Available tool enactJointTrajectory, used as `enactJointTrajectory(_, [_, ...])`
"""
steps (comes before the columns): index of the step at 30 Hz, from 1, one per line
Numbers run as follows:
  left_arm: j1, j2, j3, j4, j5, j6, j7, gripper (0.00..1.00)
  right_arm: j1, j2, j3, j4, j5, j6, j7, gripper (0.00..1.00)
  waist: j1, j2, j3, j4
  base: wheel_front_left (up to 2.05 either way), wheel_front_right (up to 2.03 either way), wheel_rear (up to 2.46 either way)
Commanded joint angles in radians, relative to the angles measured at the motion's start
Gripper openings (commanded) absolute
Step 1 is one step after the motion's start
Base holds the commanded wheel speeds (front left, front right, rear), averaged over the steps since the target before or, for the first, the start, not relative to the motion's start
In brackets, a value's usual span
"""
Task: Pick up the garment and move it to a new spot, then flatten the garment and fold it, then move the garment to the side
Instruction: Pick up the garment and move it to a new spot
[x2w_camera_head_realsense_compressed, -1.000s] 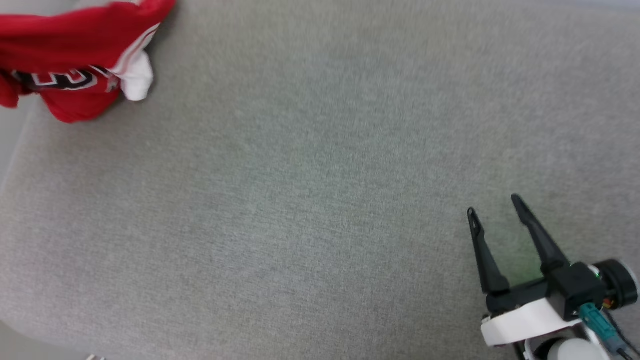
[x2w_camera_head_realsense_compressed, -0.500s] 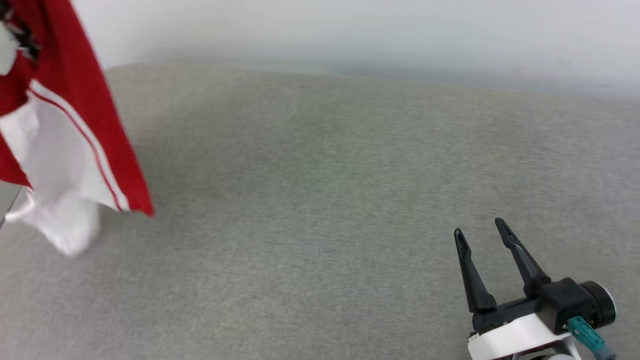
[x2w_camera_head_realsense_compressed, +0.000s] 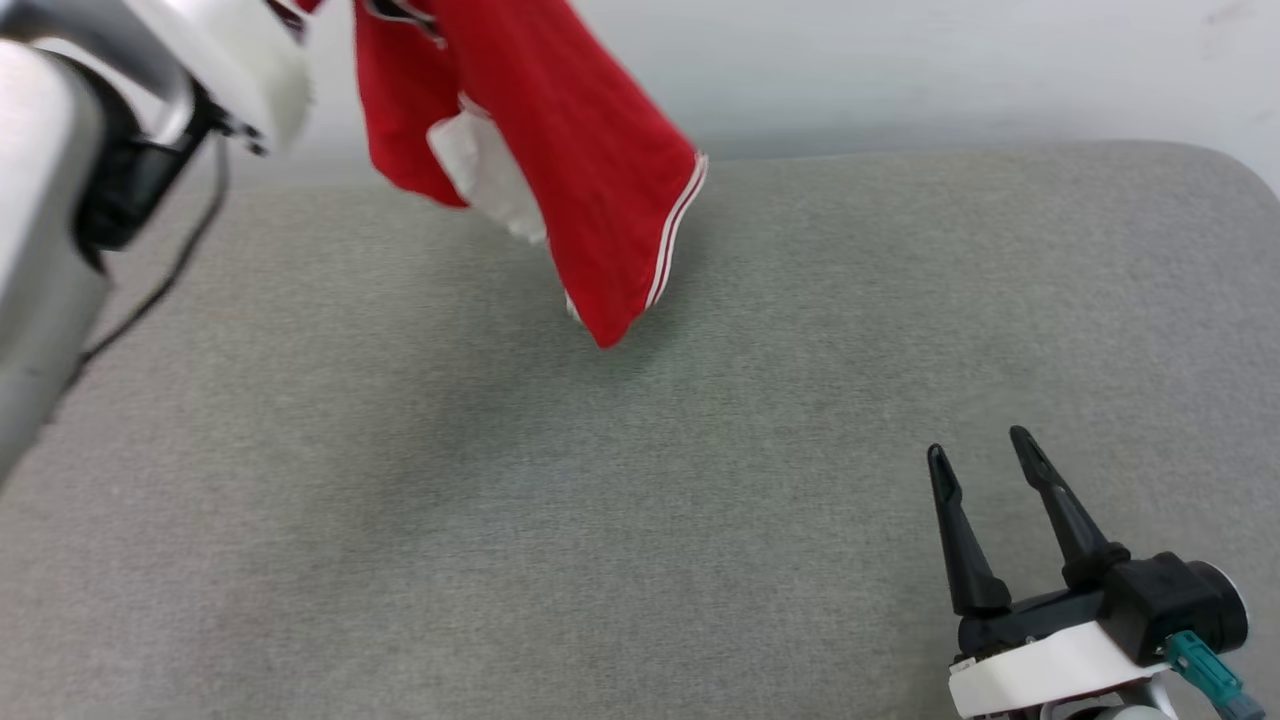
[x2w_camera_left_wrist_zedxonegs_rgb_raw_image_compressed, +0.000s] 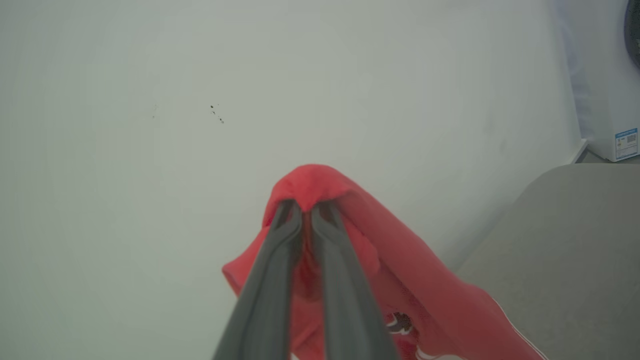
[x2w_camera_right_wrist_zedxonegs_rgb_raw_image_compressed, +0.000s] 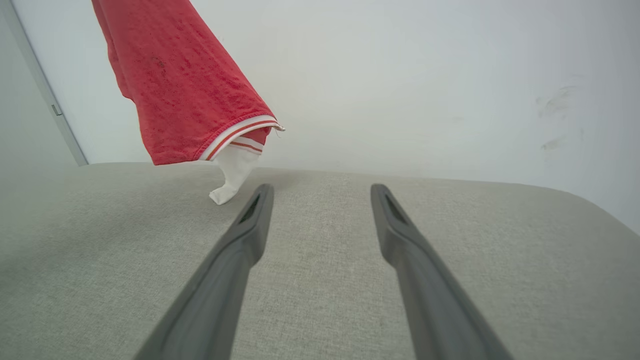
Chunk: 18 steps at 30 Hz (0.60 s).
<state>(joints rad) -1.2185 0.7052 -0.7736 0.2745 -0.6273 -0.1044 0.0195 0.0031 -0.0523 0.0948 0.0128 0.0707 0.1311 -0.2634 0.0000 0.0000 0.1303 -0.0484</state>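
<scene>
Pinched shut on a bunch of red cloth, the left gripper holds the garment high so it hangs loose over the grey cushion, ready, I'd guess, for carrying to a new spot. At four o'clock in the head view the right gripper sits spread wide and empty, with the garment well apart at its eleven o'clock.

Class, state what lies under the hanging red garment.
Grey padded surface lies under the garment, held up by the left gripper. The strip directly behind the hanging cloth is clear.
</scene>
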Motion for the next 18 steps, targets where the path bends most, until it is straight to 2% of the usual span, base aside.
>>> enactJointTrajectory(1, [0.001, -0.015, -0.010, 0.001, 0.008, 0.006, -0.011, 0.00, 0.007, 0.003, -0.005, -0.004, 0.004, -0.001, -0.002, 1.00, 0.0000, 0.0000, 0.010, -0.024, 0.00, 0.00, 0.00])
enactJointTrajectory(6, [0.105, -0.089, -0.110, -0.031, 0.032, -0.005, -0.031, 0.00, 0.009, 0.003, -0.010, -0.012, 0.010, -0.001, -0.002, 1.00, 0.0000, 0.0000, 0.027, -0.044, 0.00, 0.00, 0.00])
enactJointTrajectory(10, [0.244, -0.148, -0.268, -0.062, 0.103, 0.003, -0.008, 0.00, 0.013, 0.003, -0.022, -0.014, 0.016, -0.001, -0.002, 1.00, 0.0000, 0.0000, 0.033, -0.044, 0.00, 0.00, 0.00])
enactJointTrajectory(14, [0.413, -0.254, -0.406, -0.059, 0.112, 0.007, 0.003, 0.00, 0.003, 0.003, -0.022, -0.008, 0.011, -0.001, -0.002, 1.00, 0.0000, 0.0000, 0.033, -0.040, 0.00, 0.00, 0.00])
enactJointTrajectory(18, [0.547, -0.351, -0.476, -0.036, 0.122, 0.002, -0.005, 0.00, 0.001, 0.003, -0.020, -0.007, 0.002, -0.001, -0.002, 1.00, 0.0000, 0.0000, 0.023, -0.027, 0.00, 0.00, 0.00])
